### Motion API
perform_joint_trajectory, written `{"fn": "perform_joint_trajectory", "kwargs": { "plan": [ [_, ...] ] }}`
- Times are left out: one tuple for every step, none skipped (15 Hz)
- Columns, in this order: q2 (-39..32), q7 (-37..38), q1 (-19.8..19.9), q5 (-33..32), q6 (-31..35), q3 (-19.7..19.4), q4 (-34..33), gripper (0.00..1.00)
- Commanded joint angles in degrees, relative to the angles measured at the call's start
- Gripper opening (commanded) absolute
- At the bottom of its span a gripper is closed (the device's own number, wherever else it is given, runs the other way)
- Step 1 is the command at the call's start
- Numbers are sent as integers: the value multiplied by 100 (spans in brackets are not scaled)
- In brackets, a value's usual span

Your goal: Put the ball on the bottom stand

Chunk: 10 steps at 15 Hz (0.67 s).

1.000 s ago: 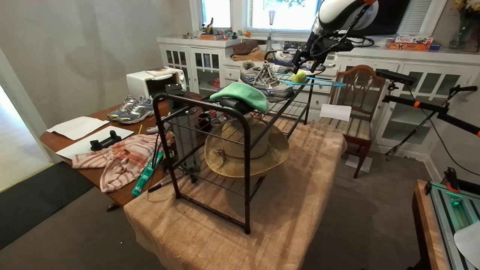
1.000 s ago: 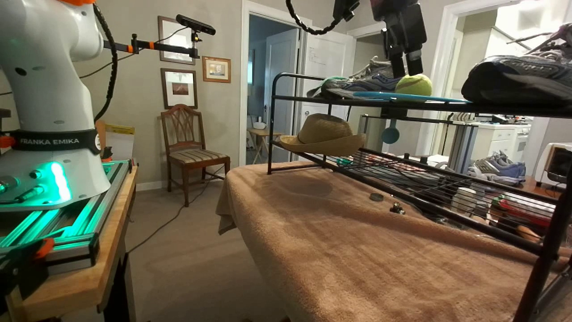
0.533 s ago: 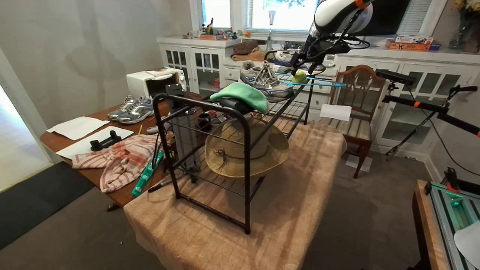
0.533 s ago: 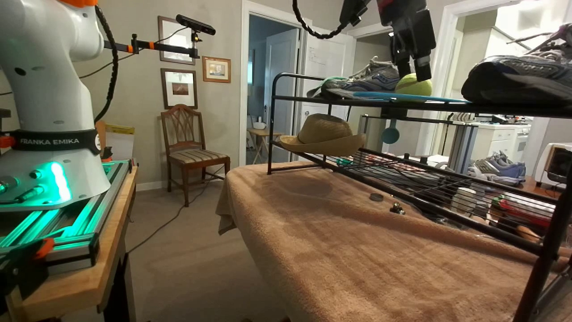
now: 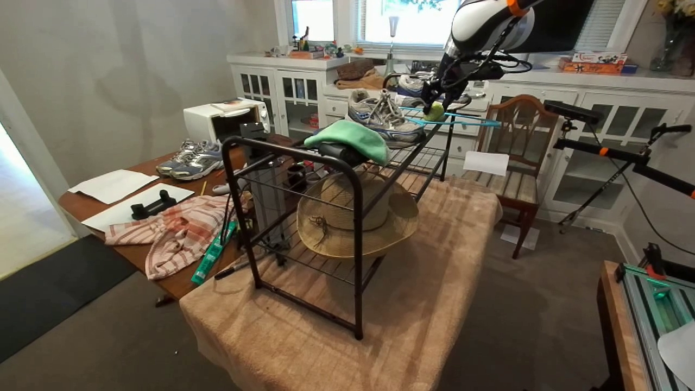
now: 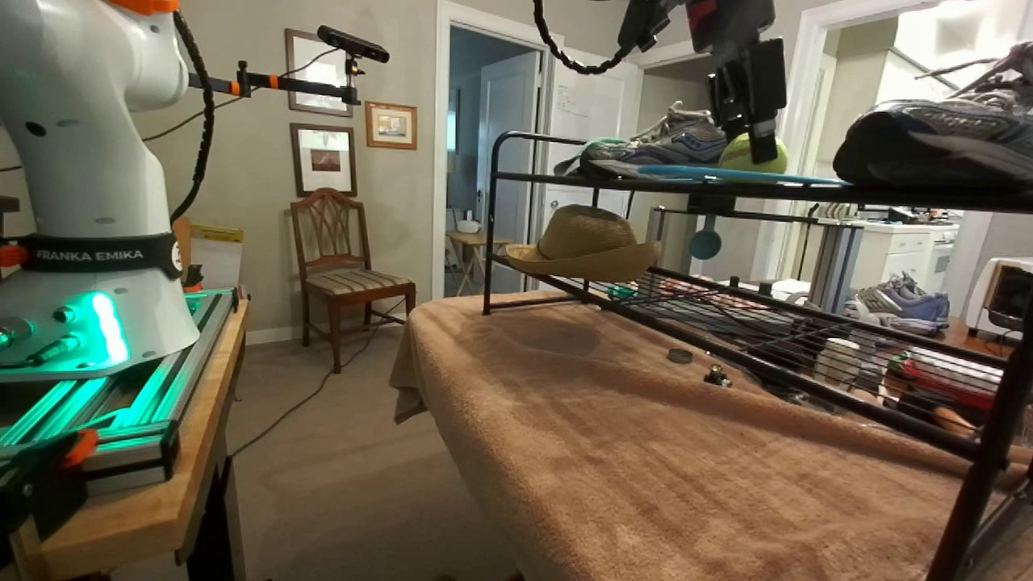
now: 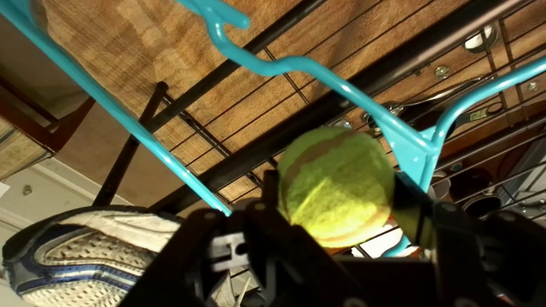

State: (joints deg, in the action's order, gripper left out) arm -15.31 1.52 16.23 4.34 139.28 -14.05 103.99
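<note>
This is a room in a home. White cabinets point(image 5: 276, 81) with glass-paned doors stand below the windows point(image 5: 412, 24), with flowers point(image 5: 678, 10) and flat boxes point(image 5: 592, 65) set along the top. In an exterior view, framed pictures point(image 6: 324, 160) hang above a wooden chair point(image 6: 355, 280) with a striped seat, and carpet point(image 6: 323, 484) lies underfoot. Further back, a white drawer unit point(image 6: 908, 254) looks like kitchen furniture. Running shoes point(image 5: 190, 162), a small white oven point(image 5: 201, 125) and a striped cloth point(image 5: 179, 233) share a wooden worktop point(image 5: 134, 255); near it, a shoe rack point(image 5: 358, 260) holds a straw hat point(image 5: 388, 231). A white robot arm point(image 6: 105, 202) on a bench point(image 6: 149, 507), with a small black camera point(image 6: 353, 44) beside it, would suit a lab.
</note>
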Motion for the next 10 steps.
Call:
{"fn": "perform_joint_trajectory", "kwargs": {
  "plan": [
    [13,97,-3,-27,-103,-3,-41,41],
    [239,153,-38,-80,-184,-20,132,41],
    [393,157,-54,-93,-119,-18,264,41],
    [564,157,-77,-126,-40,-19,410,41],
    [793,236,-134,-264,126,-51,645,41],
    [983,319,-177,-409,132,-78,831,41],
    [1175,406,-213,-599,54,-97,1005,41],
    [1388,498,-231,-744,-74,-90,1208,41],
    [1640,481,-235,-820,-243,-52,1446,41],
    [1844,540,-243,-900,-282,-22,1663,41]
  ]
}}
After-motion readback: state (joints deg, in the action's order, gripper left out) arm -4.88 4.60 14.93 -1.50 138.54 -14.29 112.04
